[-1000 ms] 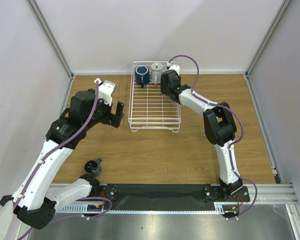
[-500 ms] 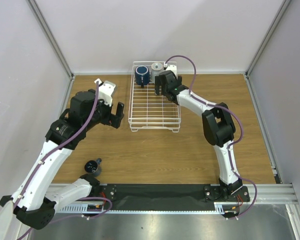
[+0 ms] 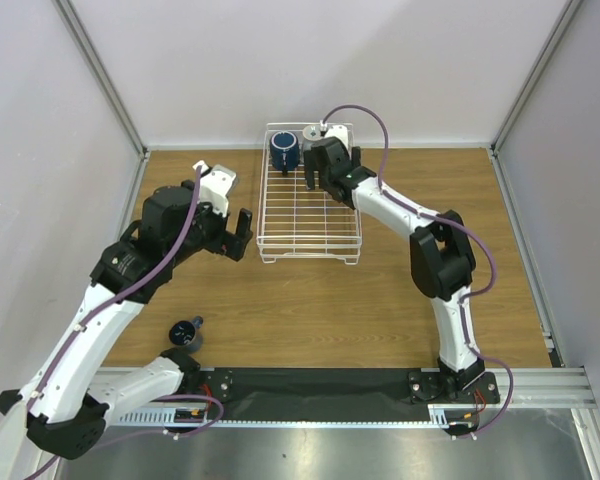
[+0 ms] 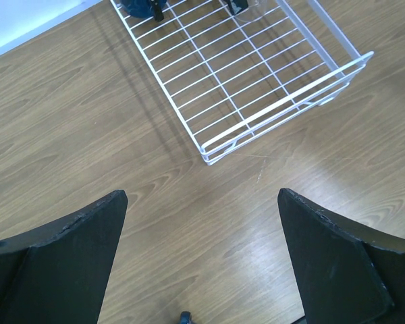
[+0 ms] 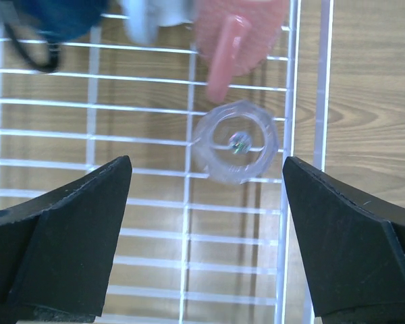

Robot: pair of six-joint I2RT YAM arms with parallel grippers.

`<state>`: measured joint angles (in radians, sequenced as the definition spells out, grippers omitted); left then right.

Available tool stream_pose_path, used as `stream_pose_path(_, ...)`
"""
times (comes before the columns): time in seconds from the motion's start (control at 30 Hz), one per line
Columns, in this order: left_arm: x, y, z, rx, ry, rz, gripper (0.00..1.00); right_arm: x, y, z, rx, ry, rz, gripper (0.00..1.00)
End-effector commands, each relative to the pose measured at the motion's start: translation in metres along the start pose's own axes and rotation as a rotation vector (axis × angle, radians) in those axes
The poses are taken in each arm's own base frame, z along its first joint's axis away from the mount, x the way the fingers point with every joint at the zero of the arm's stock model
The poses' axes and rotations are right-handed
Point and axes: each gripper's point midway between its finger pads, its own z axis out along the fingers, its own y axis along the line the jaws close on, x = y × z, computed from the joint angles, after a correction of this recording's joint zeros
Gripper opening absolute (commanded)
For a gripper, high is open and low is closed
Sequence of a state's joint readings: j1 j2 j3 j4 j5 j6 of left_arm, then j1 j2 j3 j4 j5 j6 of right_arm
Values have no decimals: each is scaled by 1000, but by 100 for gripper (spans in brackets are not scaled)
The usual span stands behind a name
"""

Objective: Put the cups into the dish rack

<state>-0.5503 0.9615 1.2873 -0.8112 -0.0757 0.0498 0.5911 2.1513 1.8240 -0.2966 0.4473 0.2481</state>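
1. Rack (image 3: 309, 205) sat at the far middle of the desk (image 3: 380, 290), its long side running away from the arms.
2. Navy mug (image 3: 284, 150) was in the rack's far left corner, and the grey mug (image 3: 311, 135) was just beside it along the far rail.
3. From the right wrist, the pink cup (image 5: 237, 27) showed blurred at the far end of the rack. Its handle pointed back toward the tumbler (image 5: 235, 142).
4. That tumbler was seen end-on on the grid floor, close against the right rail and just beside the handle's tip. Whether the two touched, I could not tell.
5. Right hand (image 3: 325, 180) hung over the far end of the rack. Its fingers (image 5: 61, 229) were spread wide either side of the tumbler, well clear of it, with nothing in their grip.
6. Left hand (image 3: 238, 235) hovered over bare desk just left of the rack's near corner.
7. The left wrist view confirmed it: that hand (image 4: 202, 196) was splayed wide and carrying nothing, with wood grain below and the rack (image 4: 256, 74) ahead to its right.
8. One straggler remained: the blue cup (image 3: 185, 332) was out on the desk at the near left by the left arm's base, well apart from the rack.
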Motion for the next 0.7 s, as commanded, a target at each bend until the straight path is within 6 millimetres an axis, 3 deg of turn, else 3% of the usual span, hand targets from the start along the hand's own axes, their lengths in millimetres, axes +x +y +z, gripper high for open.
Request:
stream_pose_path(0.0, -14, -7, -10, 24, -64, -23, 100, -81, 16, -71, -64, -164, 9, 100)
stream_pose_path(0.07, -14, -9, -8, 29, -60, -38, 100, -92, 19, -93, -91, -192, -4, 100)
stream_pose_path(0.13, -12, -9, -8, 27, -52, -63, 100, -85, 23, -106, -115, -172, -40, 100)
stream_pose_path(0.17, -10, -9, -8, 24, -41, -77, 100, -93, 21, -120, -130, -184, -33, 100)
stream_pose_path(0.37, -10, -3, 0, -45, -3, -199, 100, -72, 12, -166, -233, -122, -2, 100)
stream_pose_path(0.4, -8, -1, 4, -64, 34, -221, 100, -79, 5, -184, -251, -146, 30, 100)
stream_pose_path(0.43, -7, 1, 6, -85, 51, -247, 100, -61, 2, -184, -258, -107, 29, 100)
stream_pose_path(0.5, -10, 6, 7, -133, 71, -341, 100, -54, -1, -198, -293, -76, 88, 100)
stream_pose_path(0.53, -2, 6, 12, -152, 119, -370, 100, -53, -9, -213, -302, -60, 113, 100)
stream_pose_path(0.6, -5, 4, 13, -160, 142, -488, 100, -31, -13, -225, -336, 27, 137, 100)
stream_pose_path(0.67, 4, -3, 15, -166, 208, -596, 100, -23, -22, -246, -362, 61, 149, 100)
